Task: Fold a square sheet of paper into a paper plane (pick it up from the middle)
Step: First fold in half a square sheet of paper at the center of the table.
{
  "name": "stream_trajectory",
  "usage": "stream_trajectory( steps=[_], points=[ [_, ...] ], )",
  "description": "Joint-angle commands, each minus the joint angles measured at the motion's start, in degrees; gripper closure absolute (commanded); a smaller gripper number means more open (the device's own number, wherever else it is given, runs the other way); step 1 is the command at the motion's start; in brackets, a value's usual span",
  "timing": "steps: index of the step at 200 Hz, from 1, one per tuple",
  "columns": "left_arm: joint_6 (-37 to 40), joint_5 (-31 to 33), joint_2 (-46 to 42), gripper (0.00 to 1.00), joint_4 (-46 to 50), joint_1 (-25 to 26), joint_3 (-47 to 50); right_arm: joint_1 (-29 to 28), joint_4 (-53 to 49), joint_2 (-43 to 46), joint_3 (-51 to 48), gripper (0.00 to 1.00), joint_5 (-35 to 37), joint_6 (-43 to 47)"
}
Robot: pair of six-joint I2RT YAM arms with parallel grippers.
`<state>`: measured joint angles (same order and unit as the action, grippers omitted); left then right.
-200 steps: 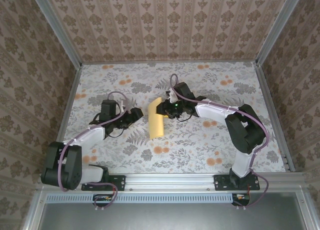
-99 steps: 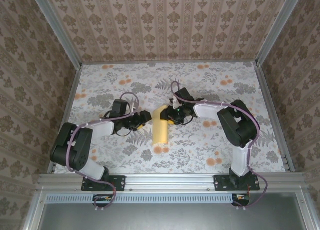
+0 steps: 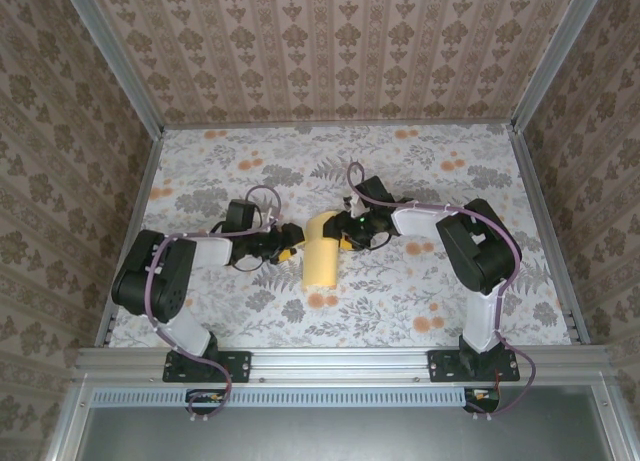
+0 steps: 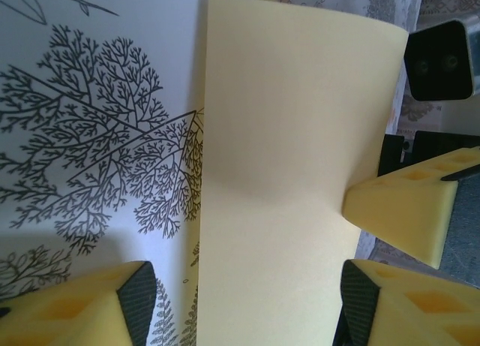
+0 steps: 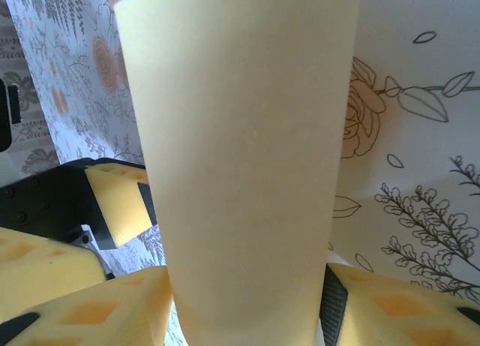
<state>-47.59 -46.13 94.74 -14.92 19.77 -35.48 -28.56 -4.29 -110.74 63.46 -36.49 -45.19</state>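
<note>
Floral tabletop (image 3: 440, 171); I see left gripper (image 3: 291, 243) wide astride the sheet (image 3: 321, 263); right gripper (image 3: 339, 235) flanks it, grip I cannot tell.

sheet of paper (image 4: 292, 173) bowed | left gripper (image 4: 244, 308) jaws apart, straddling it | another yellow finger (image 4: 401, 211) at right edge

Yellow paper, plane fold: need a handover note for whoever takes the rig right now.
Left gripper: open, jaws straddling the yellow sheet of paper, with a gap on one side.
Right gripper: jaws close against both sides of the sheet; cannot tell whether they grip it.
Sheet: mid-way across the floral table, between the two grippers, bowed, a narrow strip from above.
Done: both grippers are at the sheet.
Left: no pointed plane shape yet; the folds remain.
</note>
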Motion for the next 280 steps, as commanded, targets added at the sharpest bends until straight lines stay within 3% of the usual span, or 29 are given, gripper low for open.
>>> stream_trajectory(
  steps=[1,108,158,219,280],
  points=[
    [0.4,-3.1,1.4,0.34,-2.0,-0.2,-1.4,0.3,0.2,1.7,-0.8,0.44,-1.1,0.3],
    [3.6,-5.2,5.1,0.39,1.5,0.1,-4.9,1.4,11.2,2.2,-4.4,0.45,-7.8,-1.9],
    [5.5,-4.6,4.9,0.37,4.8,0.1,-5.8,1.7,14.4,2.2,-5.2,0.50,-10.3,-2.1],
    [1.4,-9.5,4.4,0.39,-4.3,0.1,-4.2,2.0,14.2,1.1,-5.2,0.50,-11.2,-1.6],
    [1.9,-10.0,2.9,0.49,-4.3,-0.4,-3.4,2.5,7.9,0.3,-3.5,0.49,-9.1,1.9]
  ],
)
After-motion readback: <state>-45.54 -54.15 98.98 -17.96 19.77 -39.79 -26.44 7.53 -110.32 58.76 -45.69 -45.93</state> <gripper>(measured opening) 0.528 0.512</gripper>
